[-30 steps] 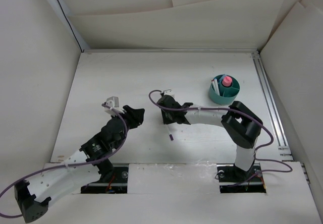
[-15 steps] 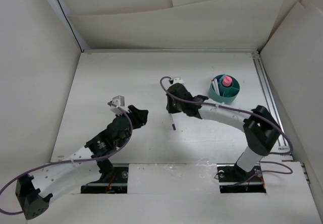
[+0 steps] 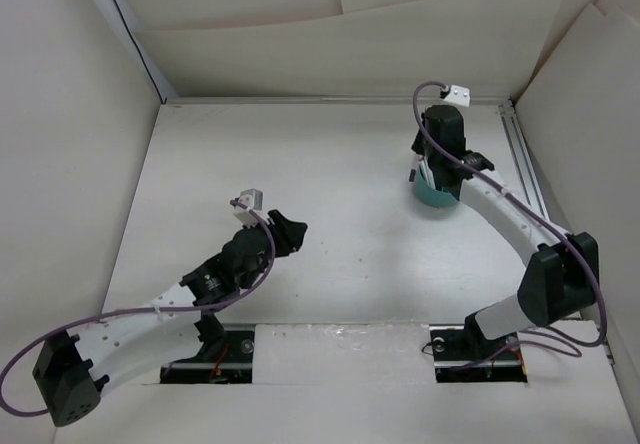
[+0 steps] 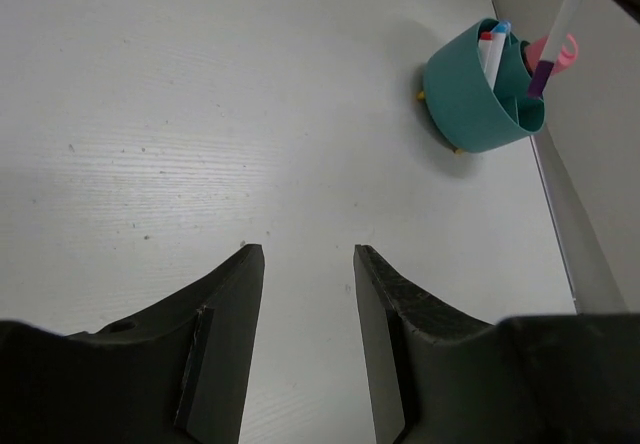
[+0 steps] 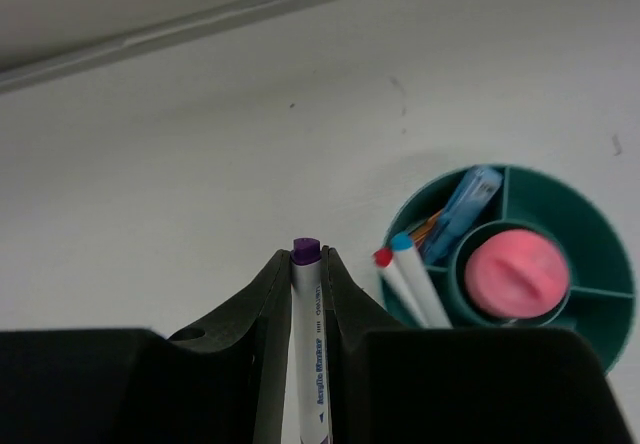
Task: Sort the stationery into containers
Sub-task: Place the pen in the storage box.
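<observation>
The round teal cup stands at the back right, partly hidden by my right arm. It also shows in the left wrist view and the right wrist view. In it are two white pens with red and blue tips, a light blue marker and a pink cap. My right gripper hangs just above the cup's left rim, shut on a white pen with a purple tip, also seen from the left wrist. My left gripper is open and empty over bare table.
A metal rail runs along the table's right side just past the cup. White enclosure walls stand at the back, left and right. A rail at the foot of the back wall lies beyond the right gripper.
My right arm has carried the purple-tipped pen from the table's middle to the back right, above the cup. My left gripper has shifted a little to the right.
</observation>
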Controlling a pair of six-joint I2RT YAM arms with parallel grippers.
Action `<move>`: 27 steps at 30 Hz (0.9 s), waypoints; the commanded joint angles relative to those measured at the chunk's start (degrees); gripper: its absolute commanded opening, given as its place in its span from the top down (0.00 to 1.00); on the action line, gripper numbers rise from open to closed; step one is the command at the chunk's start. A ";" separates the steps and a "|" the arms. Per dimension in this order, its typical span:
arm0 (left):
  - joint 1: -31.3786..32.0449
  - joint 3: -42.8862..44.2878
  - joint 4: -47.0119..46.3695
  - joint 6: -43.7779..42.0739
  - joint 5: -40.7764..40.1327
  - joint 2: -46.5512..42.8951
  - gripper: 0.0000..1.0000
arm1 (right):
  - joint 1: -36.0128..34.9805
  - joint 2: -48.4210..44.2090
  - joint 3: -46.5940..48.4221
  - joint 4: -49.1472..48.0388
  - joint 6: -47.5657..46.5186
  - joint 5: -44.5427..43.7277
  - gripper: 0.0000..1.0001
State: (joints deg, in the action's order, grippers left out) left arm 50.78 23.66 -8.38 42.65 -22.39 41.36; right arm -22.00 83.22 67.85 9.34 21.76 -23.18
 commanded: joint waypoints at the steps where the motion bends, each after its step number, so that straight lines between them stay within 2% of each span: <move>1: -0.25 -0.81 -4.44 -0.82 2.35 0.82 0.62 | 1.78 2.73 5.25 -5.56 -5.75 -8.62 1.00; 9: -0.25 -0.81 -4.98 -1.87 2.35 2.23 0.62 | 2.40 10.99 6.76 -16.81 -18.05 -18.73 1.00; 12: -0.25 -0.81 -4.98 -1.87 2.35 2.76 0.62 | 1.87 11.61 5.54 -18.04 -19.12 -22.96 1.00; 21: -0.25 -0.81 -6.56 -2.40 2.88 5.04 0.62 | 0.03 9.94 1.05 -22.62 -24.57 -27.96 1.00; 27: -0.25 -0.81 -6.56 -2.40 2.88 5.04 0.62 | -1.02 10.56 -0.18 -23.14 -24.57 -29.20 1.00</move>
State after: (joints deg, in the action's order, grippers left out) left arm 50.78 23.00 -12.36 40.97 -19.68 46.72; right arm -22.17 95.33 68.03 -9.65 -1.61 -49.78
